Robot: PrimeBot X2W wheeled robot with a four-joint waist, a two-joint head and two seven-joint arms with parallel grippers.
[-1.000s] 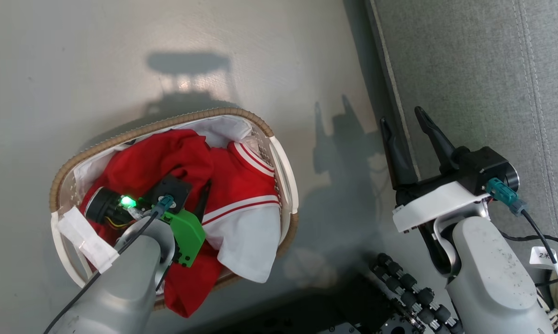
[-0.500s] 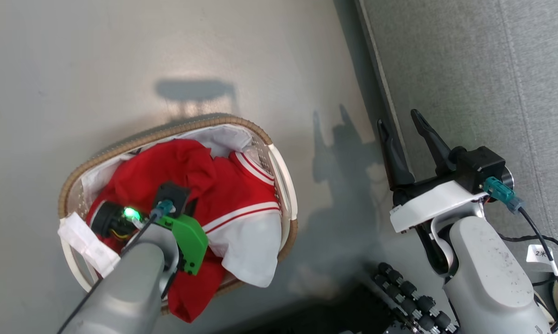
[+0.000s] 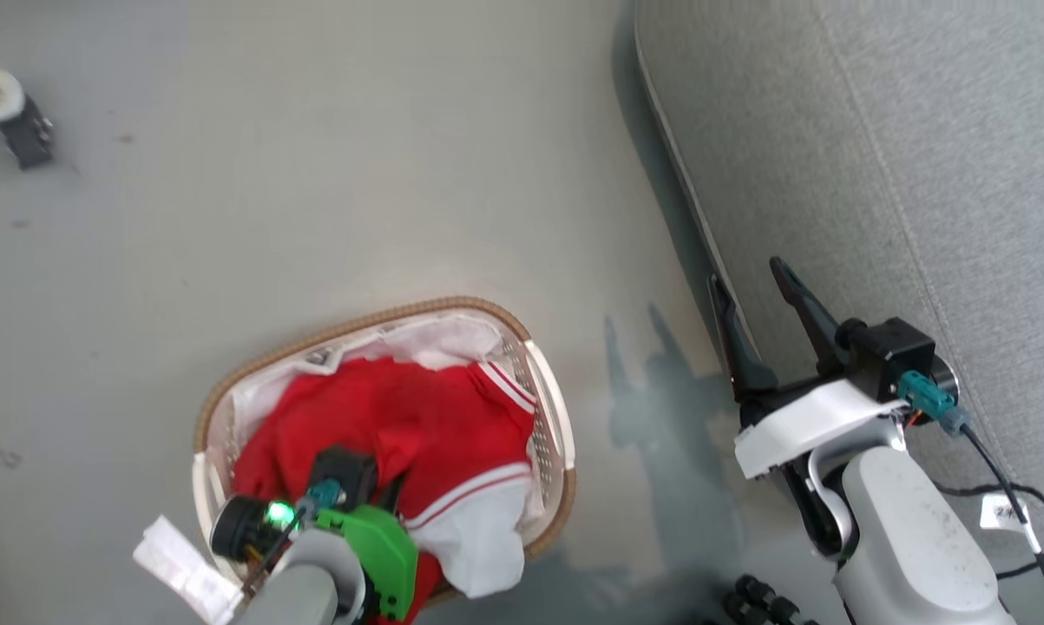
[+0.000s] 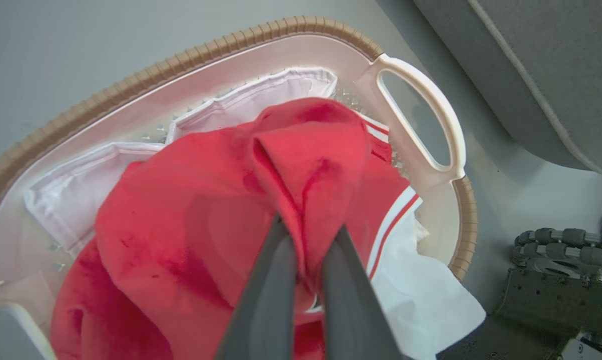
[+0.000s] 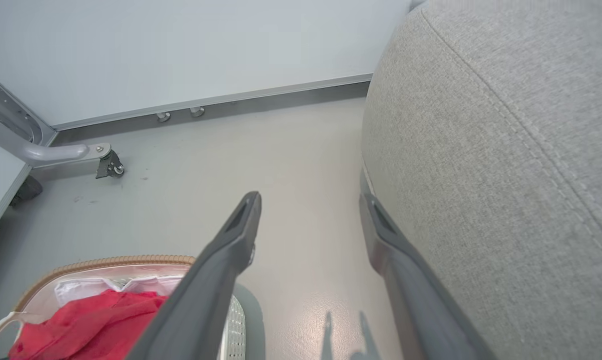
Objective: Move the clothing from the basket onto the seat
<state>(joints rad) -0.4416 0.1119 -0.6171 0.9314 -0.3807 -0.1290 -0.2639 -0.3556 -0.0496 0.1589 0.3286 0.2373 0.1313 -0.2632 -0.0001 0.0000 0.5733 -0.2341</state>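
Observation:
The basket [image 3: 374,317] stands on the floor at the lower left of the head view, holding the red clothing [image 3: 417,425] with its white panel hanging over the near rim. In the left wrist view my left gripper [image 4: 308,240] is shut on a raised fold of the clothing [image 4: 190,210], above the basket [image 4: 180,55]. My right gripper [image 3: 745,271] is open and holds nothing, its fingers at the edge of the grey seat [image 3: 921,174]. The right wrist view shows the same open right gripper [image 5: 311,202] between floor and seat [image 5: 506,150], with the basket [image 5: 105,261] at the lower left.
A white liner cloth [image 4: 80,185] lies under the clothing. A grey frame leg with a caster [image 5: 108,165] stands near the wall, also at the head view's top left as a caster [image 3: 9,113]. My base's rollers [image 4: 561,260] sit just right of the basket.
The head camera has tilted, so basket and grippers sit lower in view. My left gripper has drawn the red clothing up into a bunch. The right gripper stays open.

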